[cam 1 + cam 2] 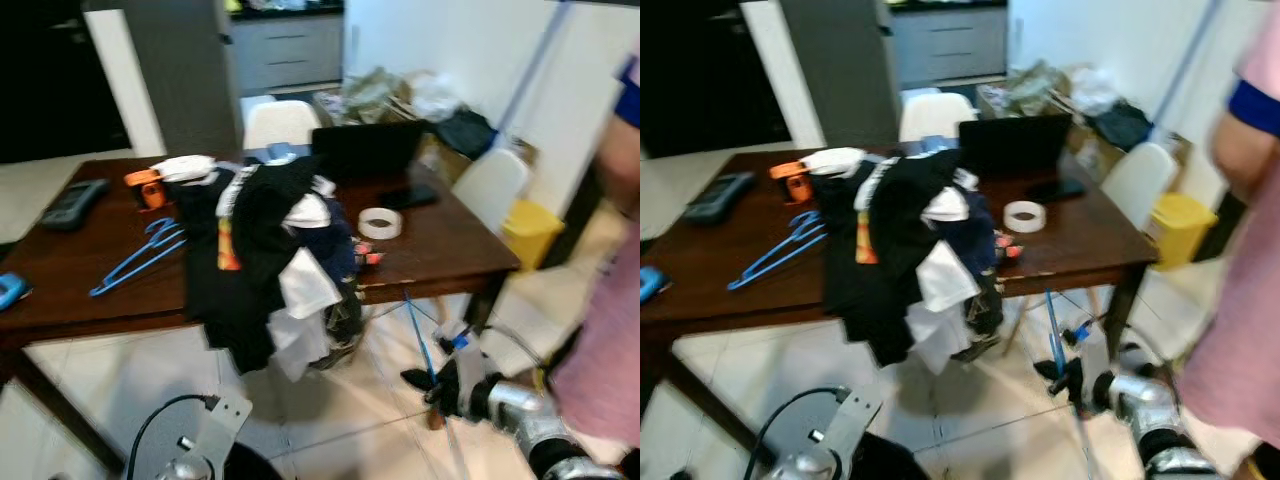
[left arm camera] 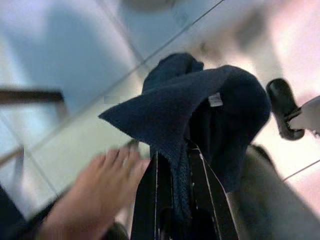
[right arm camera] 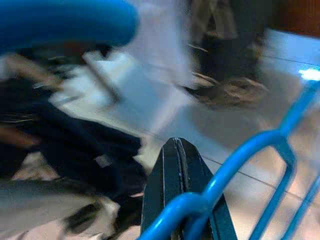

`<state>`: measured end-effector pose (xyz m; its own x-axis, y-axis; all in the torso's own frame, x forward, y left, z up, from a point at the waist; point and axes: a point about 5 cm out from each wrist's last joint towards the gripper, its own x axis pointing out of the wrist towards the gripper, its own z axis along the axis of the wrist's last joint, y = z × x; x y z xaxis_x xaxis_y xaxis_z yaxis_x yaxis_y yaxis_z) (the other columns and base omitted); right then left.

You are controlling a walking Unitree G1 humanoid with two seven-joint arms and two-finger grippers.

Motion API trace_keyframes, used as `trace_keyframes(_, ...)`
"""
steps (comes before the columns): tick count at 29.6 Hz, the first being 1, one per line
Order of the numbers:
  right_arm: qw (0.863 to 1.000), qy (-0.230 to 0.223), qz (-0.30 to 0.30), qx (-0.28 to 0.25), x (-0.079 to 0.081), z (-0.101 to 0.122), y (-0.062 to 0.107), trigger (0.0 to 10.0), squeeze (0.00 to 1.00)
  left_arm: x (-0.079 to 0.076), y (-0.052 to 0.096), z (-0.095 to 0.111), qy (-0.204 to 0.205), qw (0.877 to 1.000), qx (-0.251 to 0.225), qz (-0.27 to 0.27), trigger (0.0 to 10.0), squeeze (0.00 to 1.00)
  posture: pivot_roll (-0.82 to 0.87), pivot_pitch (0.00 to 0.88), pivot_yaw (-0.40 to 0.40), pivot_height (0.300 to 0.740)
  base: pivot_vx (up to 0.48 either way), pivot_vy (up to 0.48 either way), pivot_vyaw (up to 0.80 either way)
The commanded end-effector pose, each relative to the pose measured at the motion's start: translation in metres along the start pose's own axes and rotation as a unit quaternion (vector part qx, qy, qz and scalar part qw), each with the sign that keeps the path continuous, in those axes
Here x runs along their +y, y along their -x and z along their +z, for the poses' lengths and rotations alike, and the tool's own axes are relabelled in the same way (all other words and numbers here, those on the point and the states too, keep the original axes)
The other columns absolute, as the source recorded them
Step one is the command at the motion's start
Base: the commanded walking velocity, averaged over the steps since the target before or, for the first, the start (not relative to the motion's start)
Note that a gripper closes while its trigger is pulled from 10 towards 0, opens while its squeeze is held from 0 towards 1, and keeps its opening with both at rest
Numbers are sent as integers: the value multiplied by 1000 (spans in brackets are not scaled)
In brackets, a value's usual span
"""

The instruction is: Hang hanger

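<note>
My right gripper (image 1: 440,385) is low beside the table's front right corner, shut on a blue hanger (image 1: 418,335) that sticks up toward the table edge. In the right wrist view its fingers (image 3: 176,142) pinch the blue hanger (image 3: 235,165). In the left wrist view my left gripper (image 2: 172,155) is shut on a dark navy garment (image 2: 200,105) that drapes over its fingers above the tiled floor. One more blue hanger lies on the brown table (image 1: 80,280), left of a pile of clothes (image 1: 270,250) that spills over the front edge.
A person in pink (image 1: 610,330) stands close on the right; a bare foot (image 2: 95,190) shows beside my left gripper. A tape roll (image 1: 380,223), a laptop (image 1: 365,150) and small tools are on the table. White chairs (image 1: 282,122) and a yellow bin (image 1: 538,232) stand behind.
</note>
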<state>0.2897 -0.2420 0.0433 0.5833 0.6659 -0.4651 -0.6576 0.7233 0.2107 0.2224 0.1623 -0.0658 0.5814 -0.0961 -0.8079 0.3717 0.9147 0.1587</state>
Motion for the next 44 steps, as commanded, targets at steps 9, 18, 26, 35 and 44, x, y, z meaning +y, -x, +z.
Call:
trace_keyframes(9, 991, 25, 43, -127, -4, 59, 20, 10000, 0, 5, 1, 0, -10, 1000, 3, 1, 10000, 0, 0, 0, 30, 740, 0, 0, 0)
trace_keyframes(18, 944, 86, 137, -286, 35, 139, 29, 10000, 0, 4, 0, 1, -10, 1000, 0, 0, 10000, 0, 5, 0, 27, 740, 0, 0, 0)
trace_keyframes(26, 928, 119, 146, -320, 44, 171, 37, 10000, 0, 3, 0, 2, -7, 1000, -2, -4, 10000, 0, 7, 0, 22, 740, 0, 0, 0)
trace_keyframes(35, 937, 159, 171, -261, 61, 165, 29, 10000, 0, 3, 0, 2, -6, 1000, -3, -4, 10000, 0, 4, 0, 21, 740, 0, 0, 0)
trace_keyframes(44, 944, 268, 98, -166, 82, 166, 1, 10000, 0, 3, 0, 2, -6, 1000, -6, -11, 10000, 0, -1, 0, 24, 740, 0, 0, 0)
